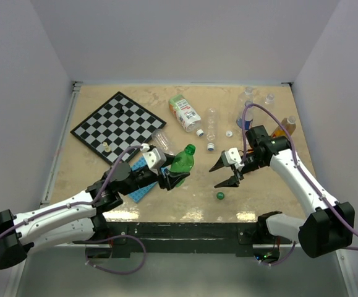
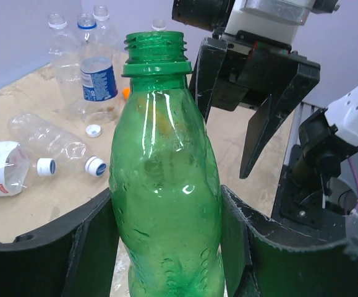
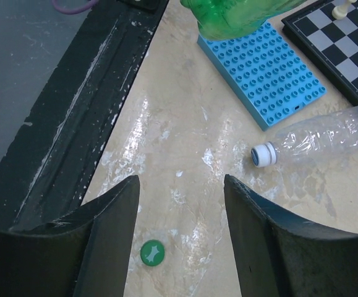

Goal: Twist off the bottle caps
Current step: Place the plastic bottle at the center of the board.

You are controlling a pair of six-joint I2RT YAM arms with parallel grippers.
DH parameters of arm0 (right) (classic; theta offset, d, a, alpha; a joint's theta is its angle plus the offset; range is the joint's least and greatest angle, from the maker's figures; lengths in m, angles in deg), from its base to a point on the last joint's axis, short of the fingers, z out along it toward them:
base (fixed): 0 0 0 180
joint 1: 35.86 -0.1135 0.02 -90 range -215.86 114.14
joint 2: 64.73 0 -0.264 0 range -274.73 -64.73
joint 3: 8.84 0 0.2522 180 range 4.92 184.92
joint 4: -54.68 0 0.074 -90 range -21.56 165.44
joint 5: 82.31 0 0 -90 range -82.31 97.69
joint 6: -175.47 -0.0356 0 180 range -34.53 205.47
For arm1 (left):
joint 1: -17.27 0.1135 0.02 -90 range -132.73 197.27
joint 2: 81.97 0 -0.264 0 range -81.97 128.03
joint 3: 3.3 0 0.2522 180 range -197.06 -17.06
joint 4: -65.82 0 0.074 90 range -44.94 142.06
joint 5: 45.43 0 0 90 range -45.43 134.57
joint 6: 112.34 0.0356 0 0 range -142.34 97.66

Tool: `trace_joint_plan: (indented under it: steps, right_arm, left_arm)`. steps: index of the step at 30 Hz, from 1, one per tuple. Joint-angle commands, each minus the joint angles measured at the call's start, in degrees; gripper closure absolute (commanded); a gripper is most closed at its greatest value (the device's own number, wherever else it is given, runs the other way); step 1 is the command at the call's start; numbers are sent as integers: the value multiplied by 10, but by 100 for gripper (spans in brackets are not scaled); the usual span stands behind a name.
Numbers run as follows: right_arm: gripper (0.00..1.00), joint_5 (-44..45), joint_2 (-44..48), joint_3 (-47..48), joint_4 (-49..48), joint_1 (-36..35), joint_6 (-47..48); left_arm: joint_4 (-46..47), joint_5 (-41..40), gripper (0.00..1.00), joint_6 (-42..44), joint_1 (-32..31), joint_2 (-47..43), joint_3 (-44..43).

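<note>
Green cap point(image 1: 220, 195) lies loose on the counter point(image 1: 191, 202), off its green bottle point(image 1: 182, 162), at six o'clock from the empty, half-spread right claw point(image 1: 217, 177); a nudge could roll it over the near edge. Left claw point(image 1: 171, 179) clamps that bottle's body. At twelve o'clock, a labelled bottle point(image 1: 185, 113) bears Chinese characters, partly cut off.

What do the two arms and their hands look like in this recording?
The left arm and right arm have white shells, black joints and a purple cable each. The left hand and right hand have white bodies and black tapered fingers.
</note>
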Motion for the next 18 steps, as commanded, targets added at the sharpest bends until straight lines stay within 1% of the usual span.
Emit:
trace_joint_plan:
  steps: [1,7,10,11,12,15,17,18]
  right_arm:
    - [39,-36,17,24,2,2,-38]
    - [38,-36,8,42,-12,2,-81]
    - [38,-28,10,50,-45,1,-135]
    - [38,-21,16,51,-69,1,-165]
    - [38,-13,22,52,-101,0,-232]
    - [38,28,50,39,-249,-12,-393]
    - [37,37,64,29,-311,-19,-456]
    - [36,26,65,27,-320,-21,-468]
  left_arm:
    - [99,-6,94,-60,4,-7,13]
    - [130,-1,94,-84,3,6,5]
    - [147,-1,94,-91,3,13,-1]
    - [154,-1,94,-94,3,15,-2]
    - [161,-2,94,-95,4,19,-3]
    - [186,-11,94,-102,4,31,-9]
    - [204,-18,94,-104,4,40,-14]
    - [214,-21,94,-107,4,44,-16]
